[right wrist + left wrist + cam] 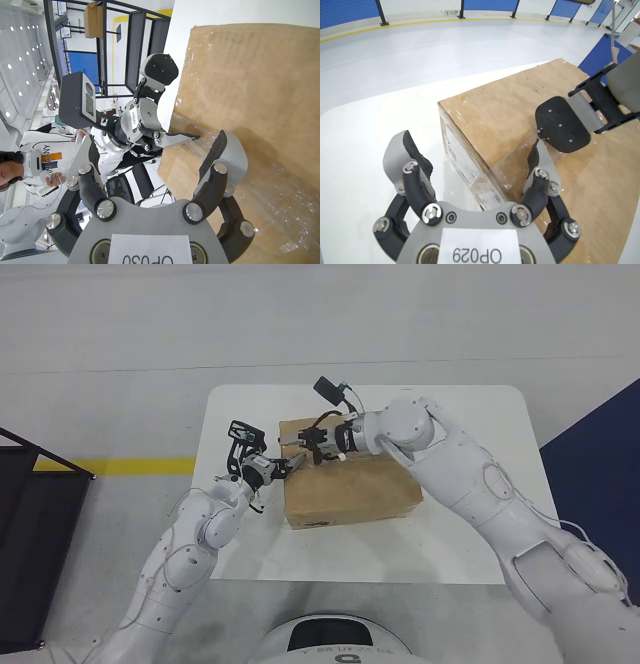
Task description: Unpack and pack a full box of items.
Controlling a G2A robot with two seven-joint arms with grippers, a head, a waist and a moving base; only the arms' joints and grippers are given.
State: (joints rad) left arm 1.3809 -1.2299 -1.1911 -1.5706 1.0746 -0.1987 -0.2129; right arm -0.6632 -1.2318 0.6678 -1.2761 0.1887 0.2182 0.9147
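Observation:
A closed brown cardboard box (352, 482), sealed with clear tape, lies in the middle of the white table (460, 544). My left gripper (477, 157) is open near the middle of the box's left edge; one finger (538, 160) touches the taped top seam and the other hangs beside the box over the table. My right gripper (155, 155) is open too, one pad (220, 152) over the box top (250, 87) and the other off the box's edge. In the top view the left gripper (283, 464) and right gripper (303, 446) face each other closely near the middle of the box's left edge.
A white label (460, 160) is stuck on the box's side wall. A black rack (30, 524) stands on the floor left of the table. Bare table lies in front of the box (380, 554) and to its right.

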